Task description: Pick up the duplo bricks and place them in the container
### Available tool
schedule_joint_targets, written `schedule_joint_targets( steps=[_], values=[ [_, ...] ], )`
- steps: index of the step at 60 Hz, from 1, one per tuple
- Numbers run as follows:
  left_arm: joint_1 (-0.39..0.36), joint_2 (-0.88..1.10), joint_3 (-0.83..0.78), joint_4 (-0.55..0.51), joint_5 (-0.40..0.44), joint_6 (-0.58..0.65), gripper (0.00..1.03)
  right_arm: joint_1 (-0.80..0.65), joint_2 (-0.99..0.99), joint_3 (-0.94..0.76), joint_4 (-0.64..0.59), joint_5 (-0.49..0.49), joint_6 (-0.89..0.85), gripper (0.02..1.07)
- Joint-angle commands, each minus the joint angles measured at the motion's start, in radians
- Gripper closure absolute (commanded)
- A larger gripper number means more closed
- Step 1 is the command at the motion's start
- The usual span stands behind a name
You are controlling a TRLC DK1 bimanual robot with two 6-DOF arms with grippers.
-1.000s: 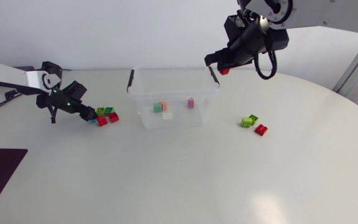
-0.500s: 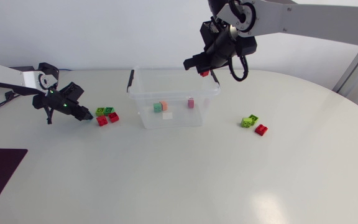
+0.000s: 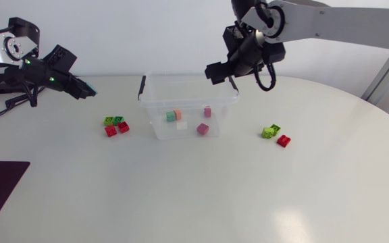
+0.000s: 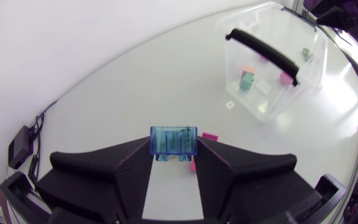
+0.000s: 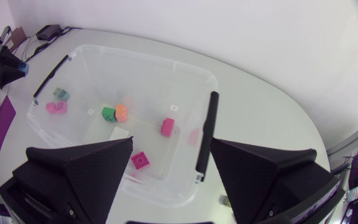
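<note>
Duplo bricks: one blue brick (image 4: 173, 140) is clamped between the fingers of the left gripper (image 4: 173, 150), raised above the table (image 3: 181, 196) well left of the container (image 3: 159, 129).
Container: clear tub with black handles; inside are a green brick, an orange brick (image 3: 174, 115) and two pink bricks (image 3: 202, 128).
Loose, left: green and red cluster (image 3: 115, 125) near the tub.
Loose, right: lime brick (image 3: 271, 131) just beside a red brick (image 3: 283, 140).
Right gripper (image 5: 171, 143): fingers spread wide, hovering over the tub.
</note>
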Motion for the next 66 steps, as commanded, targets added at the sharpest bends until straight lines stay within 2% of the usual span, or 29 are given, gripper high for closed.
schedule_joint_targets(
  steps=[1,6,20,25,44,58,62,65,66],
  values=[
    [-0.047,-0.057,-0.015,-0.020,0.024,-0.047,0.70,-0.040,-0.080,-0.087,0.015,0.002,-0.011,0.14],
    [-0.095,-0.085,-0.009,-0.026,0.027,-0.081,0.70,-0.080,-0.138,-0.174,0.035,0.002,-0.019,0.12],
    [-0.291,-0.104,0.035,-0.031,0.026,-0.194,0.70,-0.210,-0.274,-0.409,0.082,-0.027,-0.034,0.11],
    [-0.328,-0.101,0.055,-0.029,0.026,-0.219,0.69,-0.238,-0.296,-0.458,0.088,-0.027,-0.036,0.11],
    [-0.408,0.009,0.187,-0.022,0.004,-0.291,0.69,-0.351,-0.294,-0.585,0.147,-0.043,-0.101,0.11],
    [-0.440,0.086,0.242,-0.010,-0.028,-0.305,0.69,-0.445,-0.219,-0.592,0.173,-0.127,-0.232,0.11],
    [-0.438,0.109,0.270,0.000,-0.034,-0.315,0.67,-0.468,-0.169,-0.579,0.174,-0.161,-0.310,0.11],
    [-0.438,0.118,0.281,0.003,-0.036,-0.320,0.61,-0.477,-0.147,-0.570,0.174,-0.173,-0.342,0.11],
    [-0.438,0.124,0.285,0.003,-0.039,-0.320,0.56,-0.482,-0.136,-0.566,0.173,-0.181,-0.358,0.11]
  ],
)
